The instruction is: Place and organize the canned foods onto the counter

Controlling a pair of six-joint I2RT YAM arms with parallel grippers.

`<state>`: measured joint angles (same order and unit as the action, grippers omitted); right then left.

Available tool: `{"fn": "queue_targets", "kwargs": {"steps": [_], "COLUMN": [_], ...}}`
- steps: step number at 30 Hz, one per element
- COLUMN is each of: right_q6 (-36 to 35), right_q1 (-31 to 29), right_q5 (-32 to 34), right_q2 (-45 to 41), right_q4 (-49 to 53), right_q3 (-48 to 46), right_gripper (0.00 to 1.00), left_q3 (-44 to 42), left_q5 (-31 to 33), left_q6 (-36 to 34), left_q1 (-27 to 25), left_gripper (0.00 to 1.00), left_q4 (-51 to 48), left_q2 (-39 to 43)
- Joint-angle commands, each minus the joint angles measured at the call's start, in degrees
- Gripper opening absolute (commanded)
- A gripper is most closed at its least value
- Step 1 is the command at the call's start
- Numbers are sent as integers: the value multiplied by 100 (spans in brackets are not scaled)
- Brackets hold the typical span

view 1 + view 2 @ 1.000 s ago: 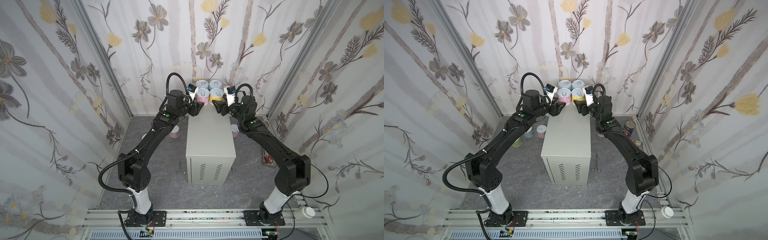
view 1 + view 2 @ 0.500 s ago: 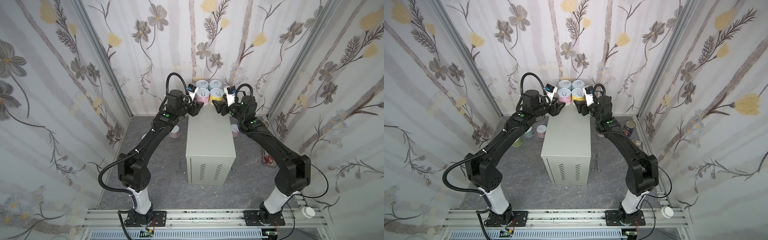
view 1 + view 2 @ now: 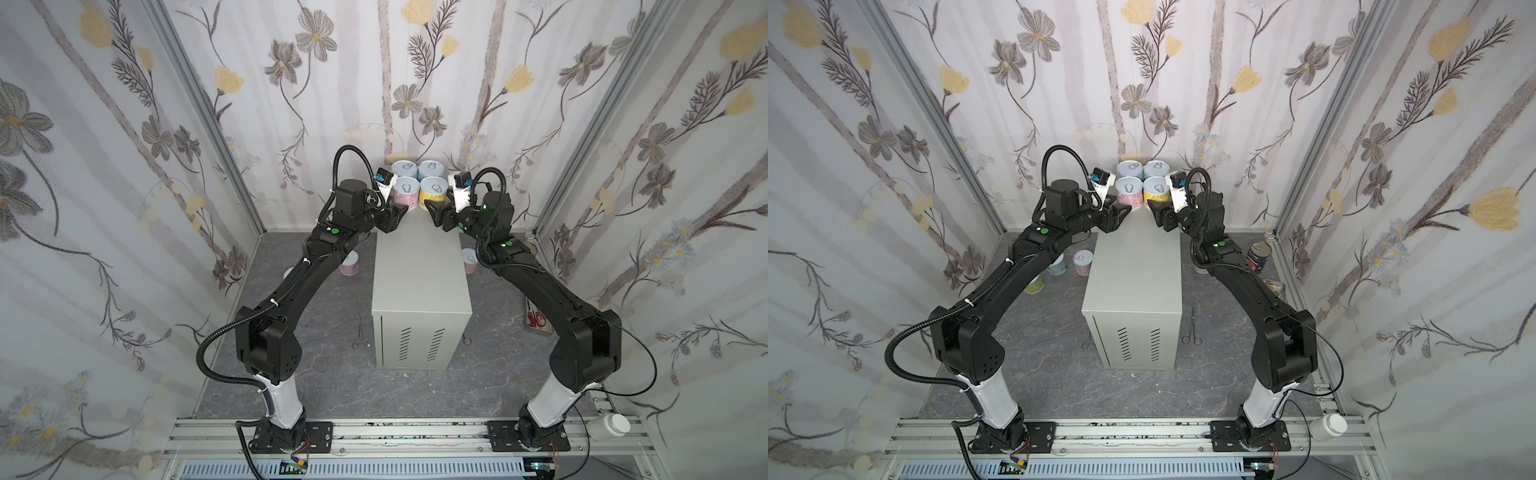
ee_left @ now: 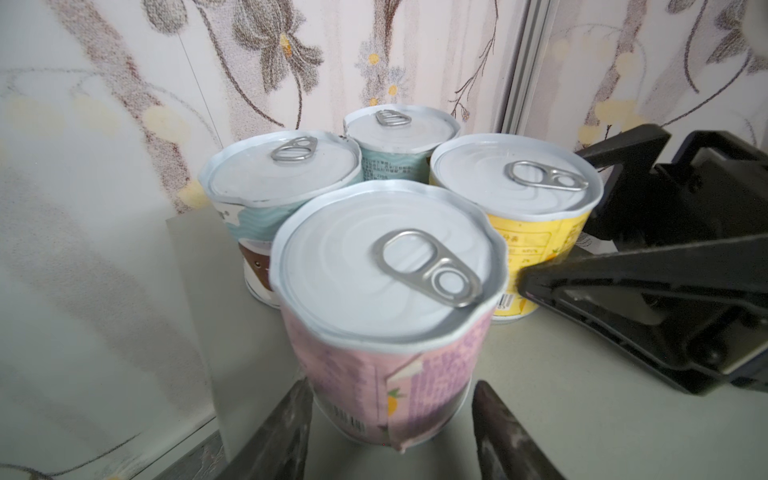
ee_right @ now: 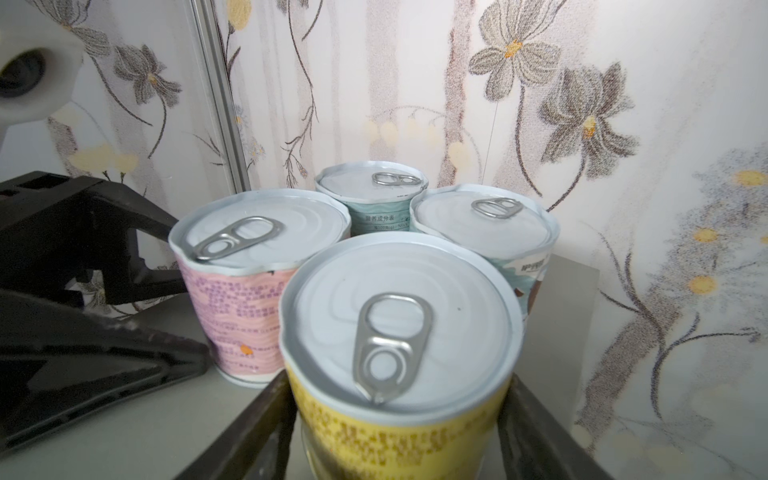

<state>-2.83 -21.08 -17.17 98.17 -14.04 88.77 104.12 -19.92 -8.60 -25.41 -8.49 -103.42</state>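
White pull-tab lids on pink can (image 4: 374, 291), yellow can (image 5: 399, 332), upright on counter (image 3: 419, 266), left gripper (image 4: 390, 384) open astride pink, right gripper (image 5: 398, 376) hold unclear

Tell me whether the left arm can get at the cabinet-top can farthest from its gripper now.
Probably not: the pink can stands right before the left gripper, with the blue can and yellow can flanking the farthest can.
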Motion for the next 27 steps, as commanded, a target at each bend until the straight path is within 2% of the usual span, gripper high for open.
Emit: {"fn": "queue_targets", "kwargs": {"steps": [1,5,12,20,27], "right_q6": [-111,-128,-212,-312,-24], "right_q1": [-9,-2,-3,50,409], "right_q5": [-6,-53,27,673,1764], "right_q2": [-41,-134,-600,-1494,-2143], "right_q4": [235,188,-35,340,868], "right_q3": [-57,-96,-437,-912,-1565], "right_gripper": [76,80,100,100,100], "left_q3": [39,36,-105,-341,-864], "left_q5": [-63,52,224,560,1092], "left_q6": [-36,-28,4,-133,-107], "left_q1": [-26,-26,-26,13,78], "left_gripper": [64,70,84,100,100], "left_q4": [-241,-236,-143,-146,64], "left_q2": [8,56,359,883,1548]}}
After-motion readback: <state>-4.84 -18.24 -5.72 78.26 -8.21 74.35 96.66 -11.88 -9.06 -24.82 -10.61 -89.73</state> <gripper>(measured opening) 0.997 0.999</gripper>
